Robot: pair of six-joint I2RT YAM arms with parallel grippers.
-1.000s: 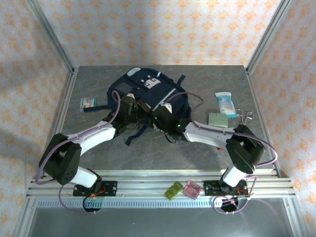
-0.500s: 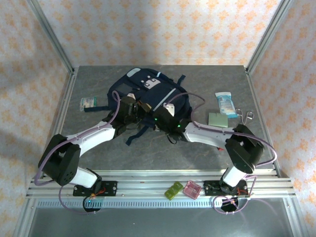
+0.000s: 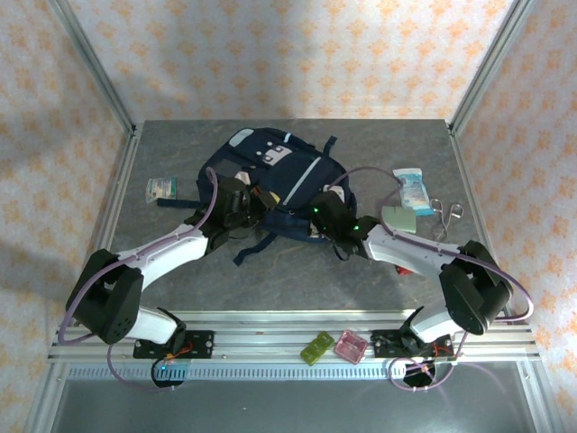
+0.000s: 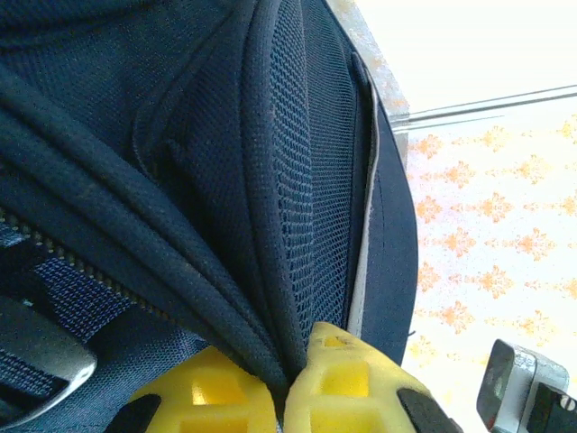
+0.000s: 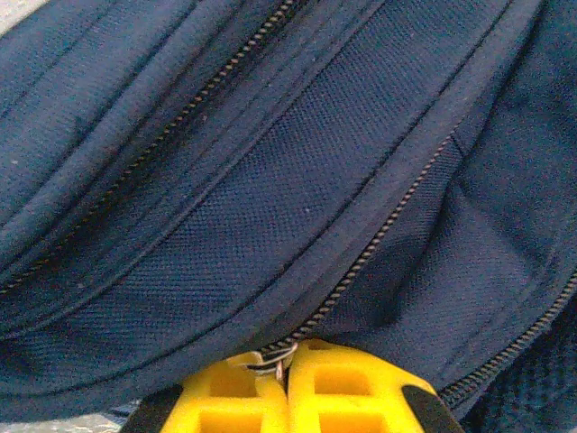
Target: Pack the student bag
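**A:** Since a second ago, the right gripper (image 3: pixel 326 213) has travelled toward 3 o'clock along the lower edge of the large navy-blue fabric backpack (image 3: pixel 270 167). Its elbow has swung outward.

**B:** Backpack location?

**A:** Flat on the grey table (image 3: pixel 297 280), toward 12 o'clock from centre, patches facing up.

**B:** Right gripper state?

**A:** Its yellow pads (image 5: pixel 352 397) are clamped on the small metal zipper pull (image 5: pixel 275 363), at the backpack's 4 o'clock edge.

**B:** And the left gripper (image 3: pixel 242 204)?

**A:** Closed, pinching a piped seam (image 4: pixel 267 198) of the backpack at its 7 o'clock edge.
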